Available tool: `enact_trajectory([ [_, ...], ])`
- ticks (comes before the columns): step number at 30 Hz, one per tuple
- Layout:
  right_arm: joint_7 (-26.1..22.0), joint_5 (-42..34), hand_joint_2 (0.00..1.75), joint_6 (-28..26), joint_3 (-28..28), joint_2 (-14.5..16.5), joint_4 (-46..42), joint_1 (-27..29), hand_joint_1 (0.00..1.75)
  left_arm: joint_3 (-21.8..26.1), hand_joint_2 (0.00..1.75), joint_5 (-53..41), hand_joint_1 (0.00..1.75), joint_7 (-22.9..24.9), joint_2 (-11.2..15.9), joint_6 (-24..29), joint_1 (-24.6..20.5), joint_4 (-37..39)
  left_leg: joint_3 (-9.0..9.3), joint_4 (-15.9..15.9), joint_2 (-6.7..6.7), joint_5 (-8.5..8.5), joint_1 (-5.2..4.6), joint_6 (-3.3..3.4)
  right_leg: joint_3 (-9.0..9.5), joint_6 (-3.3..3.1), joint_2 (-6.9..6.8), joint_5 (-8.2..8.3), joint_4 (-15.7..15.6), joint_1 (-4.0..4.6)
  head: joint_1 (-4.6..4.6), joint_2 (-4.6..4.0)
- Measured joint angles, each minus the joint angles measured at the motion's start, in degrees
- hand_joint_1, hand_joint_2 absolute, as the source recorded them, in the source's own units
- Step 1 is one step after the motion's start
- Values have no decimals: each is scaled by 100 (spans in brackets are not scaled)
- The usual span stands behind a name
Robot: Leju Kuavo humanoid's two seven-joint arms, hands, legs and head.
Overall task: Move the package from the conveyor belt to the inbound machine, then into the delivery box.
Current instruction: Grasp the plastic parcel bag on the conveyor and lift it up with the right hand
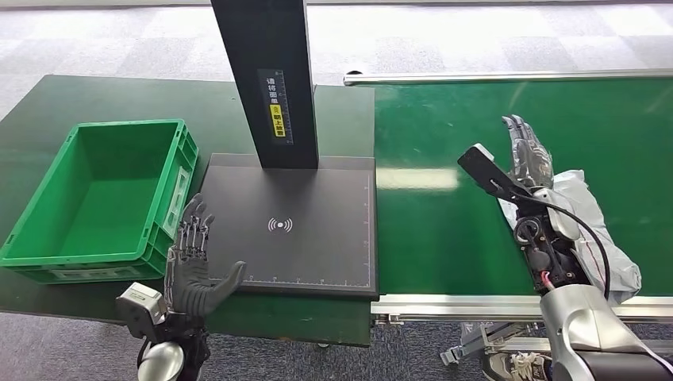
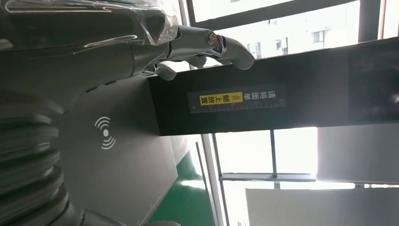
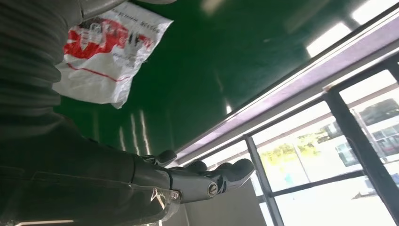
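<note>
A white plastic package (image 1: 597, 230) with red print (image 3: 109, 52) lies on the green conveyor belt (image 1: 444, 214) at the right. My right hand (image 1: 525, 151) hovers just above and left of it, fingers straight and apart, holding nothing. The black inbound machine plate (image 1: 290, 226) with a wireless symbol sits in the middle, under a black post (image 1: 270, 79). My left hand (image 1: 194, 258) is raised at the plate's near left corner, fingers spread and empty. The green delivery box (image 1: 103, 198) stands empty at the left.
The dark green table (image 1: 48, 103) carries the box and the machine. A metal rail (image 1: 508, 77) runs along the belt's far side and another along its near edge (image 1: 452, 305). Grey carpet lies around. Windows show in both wrist views.
</note>
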Motion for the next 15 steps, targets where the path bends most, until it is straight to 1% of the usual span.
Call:
enact_trajectory([
  [2,252,191,175,4,5,-232,238,-62,0,5,175,39,0,-58,2,21,111,-38,-2,0,-5,-1,0,1,0,1,-3,-1,0,0,-1,0],
  [4,587,396,175,174,10,-457,495,-148,0,12,175,84,0,-116,8,24,194,-55,-2,0,-6,-1,0,1,0,1,-4,-1,0,0,-2,0],
  [7,1151,702,175,904,41,-793,900,-297,0,14,175,159,0,-174,30,16,237,-56,-3,0,-6,-1,0,2,0,2,-4,-1,-1,0,0,-1],
  [9,1433,863,175,1427,84,-986,1125,-367,0,14,175,184,0,-187,44,14,241,-55,-4,0,-5,-1,0,2,1,2,-5,-1,-1,0,-1,-1],
  [12,1682,1018,175,1978,165,-1197,1380,-430,0,14,175,190,0,-188,48,9,238,-53,-3,0,-1,-1,-1,3,0,2,-4,0,-1,-1,-2,-1],
  [15,1757,1063,175,2134,225,-1318,1527,-456,0,13,175,190,0,-188,45,7,234,-53,-2,0,-1,-1,0,3,0,2,-4,0,-1,0,-2,0],
])
